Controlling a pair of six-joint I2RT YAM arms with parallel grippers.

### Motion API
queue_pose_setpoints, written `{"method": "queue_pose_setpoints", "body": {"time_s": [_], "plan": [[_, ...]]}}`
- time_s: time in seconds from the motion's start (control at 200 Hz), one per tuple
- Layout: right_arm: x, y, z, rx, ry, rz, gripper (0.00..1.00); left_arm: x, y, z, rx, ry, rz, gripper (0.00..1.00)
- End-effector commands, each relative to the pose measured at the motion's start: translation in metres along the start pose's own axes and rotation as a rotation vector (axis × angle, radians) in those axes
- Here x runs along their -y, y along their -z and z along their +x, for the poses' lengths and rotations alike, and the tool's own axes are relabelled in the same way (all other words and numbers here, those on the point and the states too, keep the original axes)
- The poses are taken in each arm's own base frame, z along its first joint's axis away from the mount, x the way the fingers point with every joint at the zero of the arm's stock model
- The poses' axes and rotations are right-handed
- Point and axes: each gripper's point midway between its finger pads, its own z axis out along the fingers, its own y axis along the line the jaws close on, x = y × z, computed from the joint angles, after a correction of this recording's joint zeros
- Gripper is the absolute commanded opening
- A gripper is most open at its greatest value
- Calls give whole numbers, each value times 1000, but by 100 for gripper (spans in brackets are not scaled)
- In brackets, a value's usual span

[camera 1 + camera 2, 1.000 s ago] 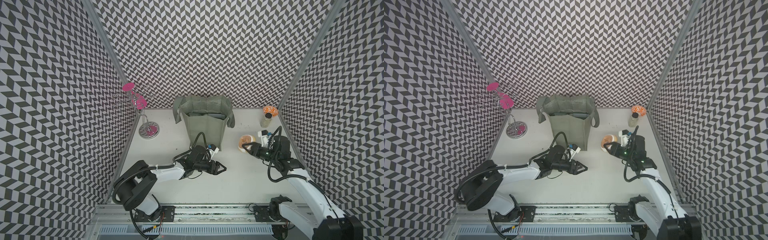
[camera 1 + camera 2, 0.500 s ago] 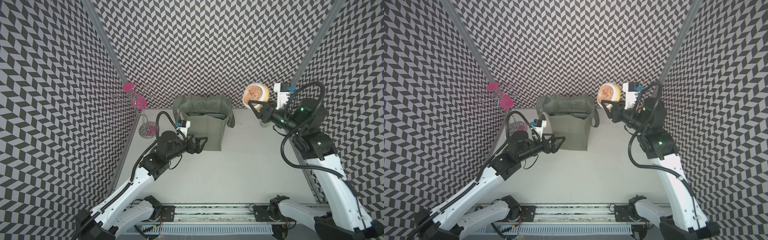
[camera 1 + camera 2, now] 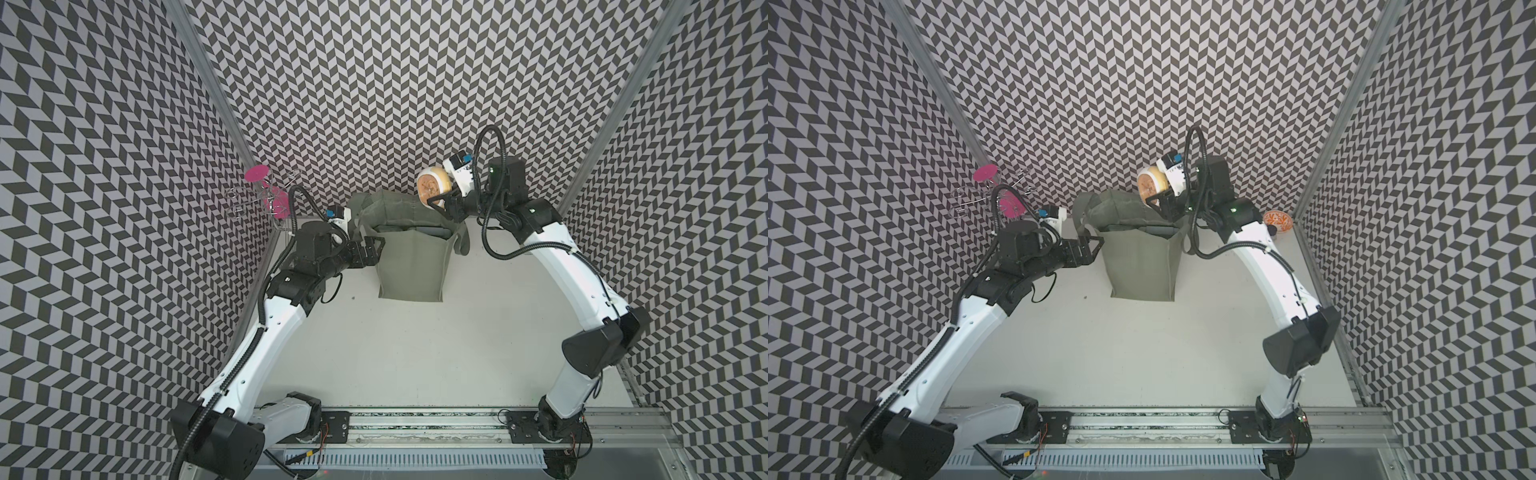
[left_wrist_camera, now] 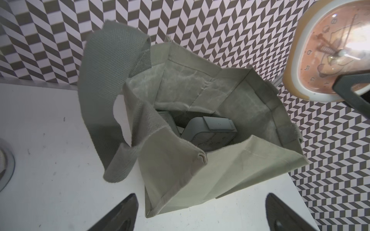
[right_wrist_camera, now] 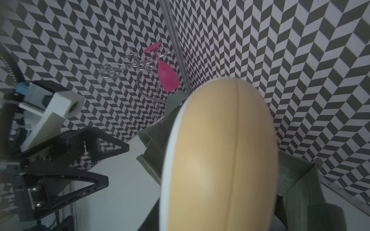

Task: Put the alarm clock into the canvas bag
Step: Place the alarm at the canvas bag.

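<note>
Right hand (image 3: 437,200): you've clamped the alarm clock (image 3: 432,188) | tan rounded shell, white bezel, orange dial | above the grey-green canvas bag (image 3: 409,266) | left hand (image 3: 375,249): spread wide, empty, beside it

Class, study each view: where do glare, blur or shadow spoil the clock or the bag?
Left wrist view: glare whites out part of the clock face, and the inside of the bag is shadowed. Right wrist view: the clock's back looms blurred. Both top views: sharp.

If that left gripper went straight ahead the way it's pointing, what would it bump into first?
Most likely the canvas bag: the open left gripper points at its side wall, close by, and nothing shows between them. How near is hard to judge.
</note>
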Motion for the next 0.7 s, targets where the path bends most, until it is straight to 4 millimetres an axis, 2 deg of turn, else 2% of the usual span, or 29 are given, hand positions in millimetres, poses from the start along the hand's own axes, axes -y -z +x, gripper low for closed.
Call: {"method": "queue_pose_setpoints", "body": {"time_s": [0.0,0.17,0.315,0.436,0.526,0.611,0.696], "plan": [[-10,-9,-5,1,202,-88,30,-1,-6,-9,-33,-38,-4,99],[-3,-41,23,-78,305,-160,29,-15,-24,-19,-51,-46,-36,99],[-4,-56,53,-174,336,-219,28,-19,-34,-24,-82,-74,-45,99],[-15,-67,88,-292,327,-260,29,-19,-39,-26,-85,-73,-21,98],[-32,-62,114,-376,311,-342,32,-20,-40,-25,-93,-72,-15,98],[-40,-62,123,-377,282,-383,37,-19,-39,-24,-89,-73,-10,98],[-39,-76,134,-393,241,-360,36,-17,-36,-24,-83,-75,-4,98]]}}
